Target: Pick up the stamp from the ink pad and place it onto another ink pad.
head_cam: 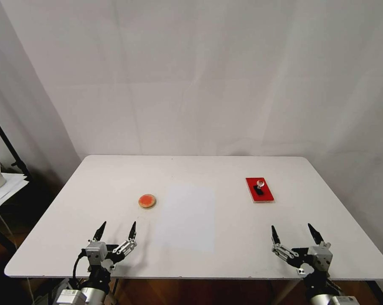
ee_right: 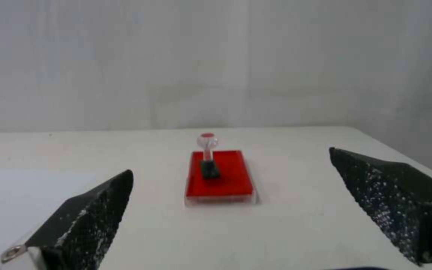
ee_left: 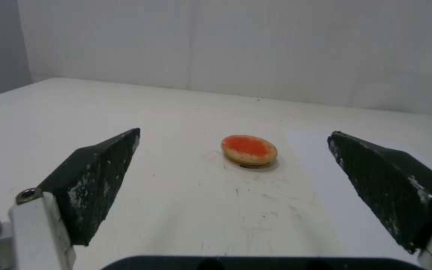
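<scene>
we are at the very start of the job: nothing has been lifted yet, and the stamp (head_cam: 259, 187) stands upright on the ink pad (head_cam: 259, 189), its black base flat on the red surface and its clear ball knob on top. taking that red ink pad as our landmark, the stamp sits near its middle, a little toward the far end as we see it from the right wrist view (ee_right: 208, 159). the right gripper (head_cam: 294, 234) hovers over the desk (head_cam: 191, 254) on the near side of the ink pad and slightly to its right, well apart from it, with its jaws spread wide and holding nothing. the round ink pad (head_cam: 147, 201) lies well to the left of the red ink pad, across a pale sheet of paper (head_cam: 186, 218) that lies between the two, and the left gripper (head_cam: 116, 231) waits near that round ink pad on its near side, jaws also wide apart and empty. we judge the step in hand to be the approach for the pick, most likely by the right gripper since it is the closer one. the next move, as we read it, calls for bringing those jaws forward over the red ink pad and lining them up on either side of the thin neck or knob, since the stamp is tiny and could tip over if one finger (ee_right: 391, 195) brushes it first.
</scene>
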Robot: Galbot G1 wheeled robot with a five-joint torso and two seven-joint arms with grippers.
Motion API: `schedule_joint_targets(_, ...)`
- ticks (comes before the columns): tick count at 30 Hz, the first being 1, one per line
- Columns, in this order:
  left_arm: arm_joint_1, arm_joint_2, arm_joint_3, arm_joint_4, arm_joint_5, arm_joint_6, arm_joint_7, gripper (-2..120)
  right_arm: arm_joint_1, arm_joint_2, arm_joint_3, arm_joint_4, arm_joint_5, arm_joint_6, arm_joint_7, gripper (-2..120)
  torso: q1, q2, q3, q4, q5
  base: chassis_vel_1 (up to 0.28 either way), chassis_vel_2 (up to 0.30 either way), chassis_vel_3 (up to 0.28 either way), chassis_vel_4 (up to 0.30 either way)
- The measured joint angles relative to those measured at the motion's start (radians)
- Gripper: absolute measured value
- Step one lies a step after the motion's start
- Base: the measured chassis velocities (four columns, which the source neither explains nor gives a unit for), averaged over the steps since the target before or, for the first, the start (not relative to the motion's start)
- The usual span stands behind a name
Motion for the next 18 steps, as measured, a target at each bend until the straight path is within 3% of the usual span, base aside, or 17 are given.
schedule_joint_targets(3, 0.000, 0.000, 0.000, 0.000, 0.000, 0.000, 0.000, 100, 0.079, -0.054, -0.017, -0.037, 0.068, -0.028, -0.001, 100, 0.000, 0.000, 0.000, 0.0002, 0.0000, 0.000, 0.000, 0.000, 0.000)
schedule_joint_targets(8, 0.000, 0.000, 0.000, 0.000, 0.000, 0.000, 0.000, 100, 0.302, -0.176, -0.120, -0.133, 0.415, -0.140, 0.044, 100, 0.000, 0.000, 0.000, 0.0002, -0.0002, 0.000, 0.000, 0.000, 0.000)
schedule_joint_targets(18, 0.000, 0.000, 0.000, 0.000, 0.000, 0.000, 0.000, 100, 0.573, -0.187, -0.293, -0.336, 0.485, -0.164, 0.066, 100, 0.000, 0.000, 0.000, 0.0003, -0.0002, 0.000, 0.000, 0.000, 0.000)
